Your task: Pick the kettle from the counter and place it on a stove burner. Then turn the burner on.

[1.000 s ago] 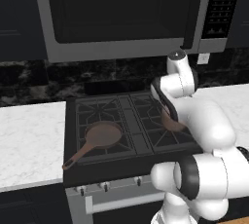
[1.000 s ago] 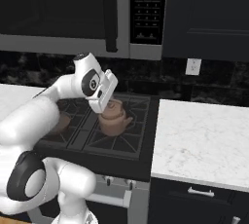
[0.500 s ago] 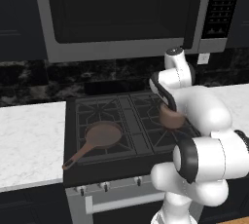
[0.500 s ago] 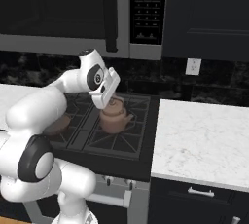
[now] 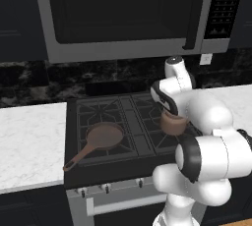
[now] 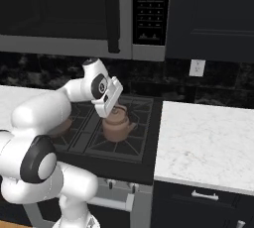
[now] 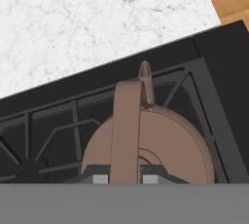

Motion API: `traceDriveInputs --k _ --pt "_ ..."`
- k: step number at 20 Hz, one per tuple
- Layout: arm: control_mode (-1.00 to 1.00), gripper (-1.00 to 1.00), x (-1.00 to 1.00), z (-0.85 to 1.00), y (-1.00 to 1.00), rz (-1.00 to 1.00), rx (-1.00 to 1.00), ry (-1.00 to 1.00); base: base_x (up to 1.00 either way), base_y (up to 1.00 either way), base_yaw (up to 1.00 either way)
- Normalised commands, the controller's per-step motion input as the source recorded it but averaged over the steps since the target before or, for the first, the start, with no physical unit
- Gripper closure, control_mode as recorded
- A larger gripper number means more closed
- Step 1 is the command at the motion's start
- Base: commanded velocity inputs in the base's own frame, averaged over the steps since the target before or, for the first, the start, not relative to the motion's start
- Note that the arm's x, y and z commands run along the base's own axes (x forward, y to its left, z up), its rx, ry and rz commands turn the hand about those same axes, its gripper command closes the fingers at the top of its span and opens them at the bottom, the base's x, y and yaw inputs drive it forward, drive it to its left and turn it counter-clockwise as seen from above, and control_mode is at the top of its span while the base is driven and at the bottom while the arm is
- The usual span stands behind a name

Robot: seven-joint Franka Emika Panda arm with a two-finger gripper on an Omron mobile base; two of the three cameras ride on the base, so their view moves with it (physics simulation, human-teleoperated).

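Note:
The copper-brown kettle (image 5: 173,123) (image 6: 117,127) is over the right front stove burner, low at its black grate (image 6: 130,145); I cannot tell whether it touches. My gripper (image 6: 114,111) (image 5: 167,111) comes down on it from above, shut on the kettle's arched handle. In the hand view the handle runs up between my gripper's (image 7: 125,177) tips, with the kettle (image 7: 165,145) and its spout below and grate prongs (image 7: 197,89) around it. The burner head is hidden under the kettle. The white marble counter (image 6: 203,142) (image 7: 97,18) lies just right of the stove.
A brown long-handled frying pan (image 5: 101,139) sits on the left front burner. A microwave (image 5: 123,14) hangs above the stove. Knobs (image 5: 106,187) line the stove's front. More counter (image 5: 29,141) lies left of the stove. Another burner (image 7: 29,169) shows beside the kettle.
The kettle, still held by its handle, has sunk slightly toward the right front grate. My elbow has swung, and the pan has stayed put.

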Motion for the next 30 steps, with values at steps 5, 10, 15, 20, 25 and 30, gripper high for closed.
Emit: traceDriveInputs --k 5,10,15,20,25,30 --pt "-1.00 1.00 0.07 0.00 -0.13 0.00 0.00 0.00 0.00 0.00 0.00" --pt "-1.00 1.00 0.09 0.00 -0.14 0.00 0.00 0.00 0.00 0.00 0.00" --pt "-1.00 1.00 0.20 0.00 0.00 0.00 0.00 0.00 0.00 0.00 0.00" --pt "-1.00 1.00 0.06 -0.04 0.00 0.00 0.00 0.00 0.00 0.00 0.00" --pt "-1.00 1.00 0.03 -0.15 0.02 0.00 0.00 0.00 0.00 0.00 0.00" --pt "-1.00 -1.00 0.00 -0.04 0.01 0.00 0.00 0.00 0.00 0.00 0.00"
